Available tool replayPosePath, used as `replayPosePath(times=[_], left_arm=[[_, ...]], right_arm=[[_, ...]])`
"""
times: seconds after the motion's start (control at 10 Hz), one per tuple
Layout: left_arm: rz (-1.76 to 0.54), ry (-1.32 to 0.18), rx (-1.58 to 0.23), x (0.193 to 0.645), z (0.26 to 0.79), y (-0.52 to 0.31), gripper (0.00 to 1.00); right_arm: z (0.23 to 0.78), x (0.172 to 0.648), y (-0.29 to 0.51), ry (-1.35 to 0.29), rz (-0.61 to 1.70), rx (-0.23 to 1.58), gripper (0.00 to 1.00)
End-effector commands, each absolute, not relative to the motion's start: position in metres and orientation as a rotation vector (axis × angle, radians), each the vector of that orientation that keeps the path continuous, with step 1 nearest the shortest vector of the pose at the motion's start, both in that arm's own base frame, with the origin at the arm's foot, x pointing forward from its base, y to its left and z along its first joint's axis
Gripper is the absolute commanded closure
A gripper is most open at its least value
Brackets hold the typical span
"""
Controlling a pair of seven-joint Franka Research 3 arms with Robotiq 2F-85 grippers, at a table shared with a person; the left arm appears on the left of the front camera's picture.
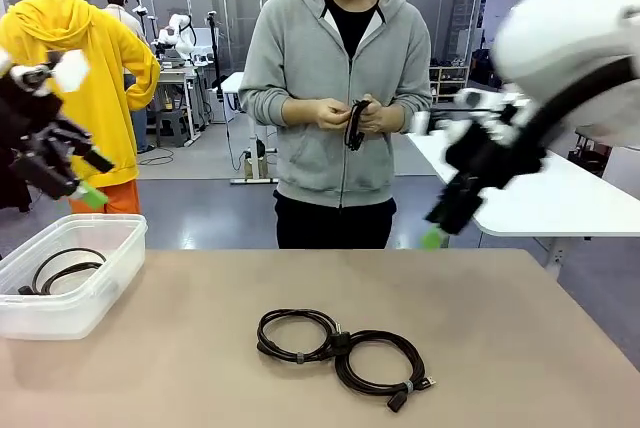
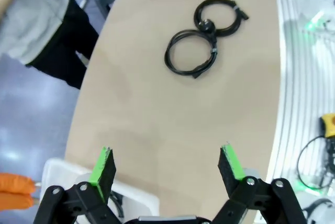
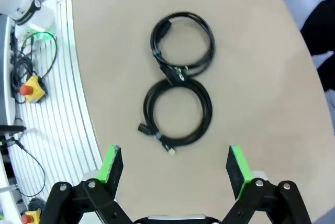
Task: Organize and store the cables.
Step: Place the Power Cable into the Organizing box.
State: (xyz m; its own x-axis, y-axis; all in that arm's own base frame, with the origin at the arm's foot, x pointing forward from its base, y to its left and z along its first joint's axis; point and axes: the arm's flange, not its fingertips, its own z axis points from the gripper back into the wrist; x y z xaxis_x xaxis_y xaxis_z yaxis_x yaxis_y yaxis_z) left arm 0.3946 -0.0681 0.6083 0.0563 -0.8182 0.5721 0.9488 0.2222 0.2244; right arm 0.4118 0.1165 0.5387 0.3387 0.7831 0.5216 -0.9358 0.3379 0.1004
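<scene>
1. Listing the two coiled cables (image 1: 338, 340): black cords, each tied with a pale band. They lie flat and touch one another in the middle of the table (image 1: 540, 348), not yet put away.
2. Stored cable (image 1: 70, 270): one coil lying in the clear plastic bin (image 1: 108, 283) at the table's left end. We judge the bin to be where every coil is meant to go.
3. Handheld cable (image 1: 355, 126): gathered between the person's hands (image 1: 330, 113) at chest height across the table, apparently being wound or tied so it can be set down tidy.
4. Left gripper (image 2: 167, 164): pincer spread wide with nothing between the pads, raised above the bin end of the table.
5. Right gripper (image 3: 175, 164): pincer spread wide and empty, looking down on the two coils. We judge it well placed to descend on the nearer one.
</scene>
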Motion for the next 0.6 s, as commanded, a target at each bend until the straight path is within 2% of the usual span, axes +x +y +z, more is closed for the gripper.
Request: replayPosePath(times=[0.0, 0.2, 0.5], left_arm=[[-1.450, -0.571, -0.190, 0.424, 0.620, -0.095, 0.00], [-1.513, -0.567, -0.176, 0.441, 0.610, -0.162, 0.00], [-1.460, -0.393, -0.247, 0.444, 0.564, -0.239, 0.00]], right_arm=[[0.534, 0.379, 0.063, -0.522, 1.126, 0.453, 0.00], [0.523, 0.357, -0.013, -0.605, 1.028, 0.497, 0.00], [0.502, 0.315, -0.077, -0.753, 1.095, 0.510, 0.00]])
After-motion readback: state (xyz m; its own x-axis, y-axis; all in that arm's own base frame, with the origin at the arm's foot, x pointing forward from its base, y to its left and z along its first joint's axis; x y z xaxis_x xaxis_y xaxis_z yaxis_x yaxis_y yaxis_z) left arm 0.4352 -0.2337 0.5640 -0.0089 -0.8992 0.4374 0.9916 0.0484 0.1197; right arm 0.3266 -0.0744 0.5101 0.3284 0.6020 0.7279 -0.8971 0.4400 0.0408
